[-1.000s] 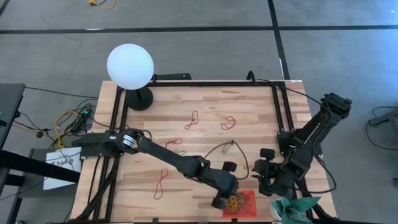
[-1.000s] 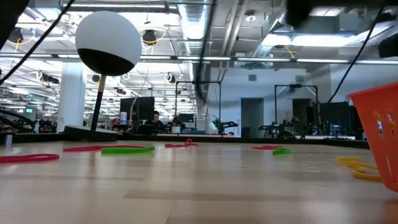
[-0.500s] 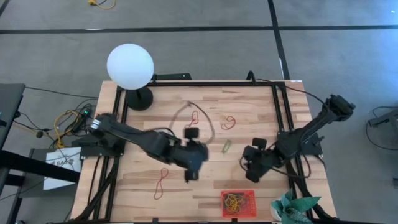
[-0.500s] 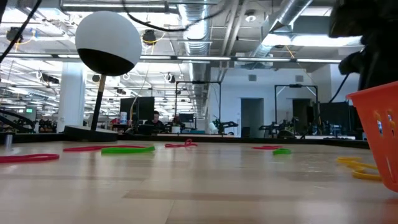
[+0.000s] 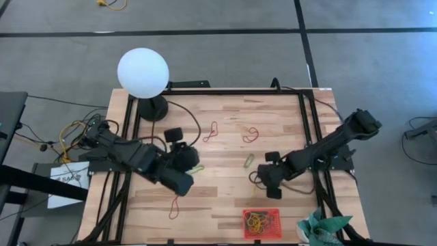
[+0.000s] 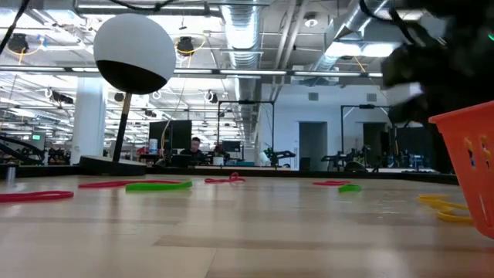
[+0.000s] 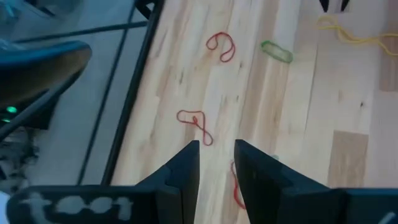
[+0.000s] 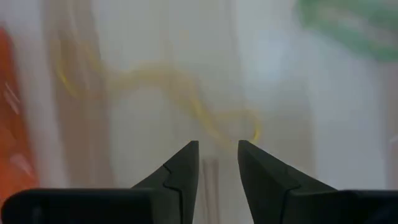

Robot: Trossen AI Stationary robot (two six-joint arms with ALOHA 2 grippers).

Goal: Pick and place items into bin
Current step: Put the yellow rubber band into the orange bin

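1. From above we see the bin at the near edge of the bench, with a tangle of yellow and dark bands lying in it.
2. The left gripper sits over the bench's left half, just beside a red band; its jaws are narrowly parted with nothing between them, as the left wrist view shows.
3. That wrist view also picks out two red loops and plus a green band, which look small from overhead.
4. The right gripper is low over the bench, near a yellow band and just beyond the bin's far side. Only its wrist view shows the jaws: narrowly parted, empty, with the blurred yellow band just ahead.
5. The low view alone shows the bin's wall at the right, and a person in the room behind.
6. A white globe lamp stands at the far left corner.
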